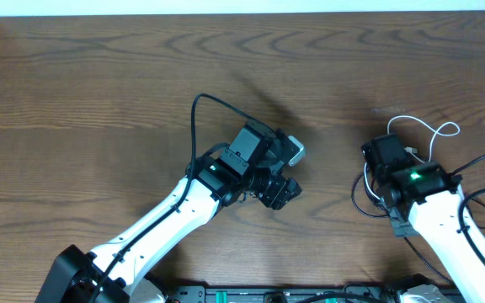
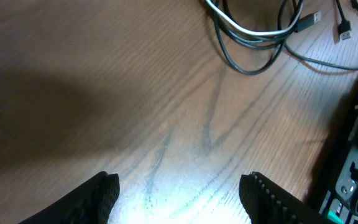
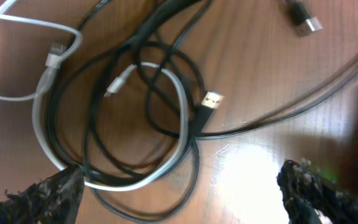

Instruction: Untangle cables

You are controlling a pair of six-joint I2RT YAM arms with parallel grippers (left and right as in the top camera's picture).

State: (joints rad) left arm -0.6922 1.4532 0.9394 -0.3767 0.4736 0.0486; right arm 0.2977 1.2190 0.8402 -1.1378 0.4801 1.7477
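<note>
A brown wooden surface (image 1: 99,84) is seen across every view. The left arm (image 1: 167,219) is reached toward the middle of it, and the right arm (image 1: 445,227) is placed at the right side. The left jaws are held partly open over bare wood, with nothing between them. The right jaws are spread wide and nothing is gripped by them. They are held directly above the cables (image 3: 135,124), which lie in a tangled heap on the surface at the right, under and just beside the end of the right arm and well apart from the left arm. Several black cables (image 3: 98,143) are looped over and under one white cable (image 3: 180,118). Whether the white cable is touched by the nearer fingertip cannot be told. A gold-faced plug (image 3: 211,101) is seen inside the heap, a small white plug (image 3: 114,84) near it, and a dark plug (image 3: 306,23) lies apart at the upper edge.
</note>
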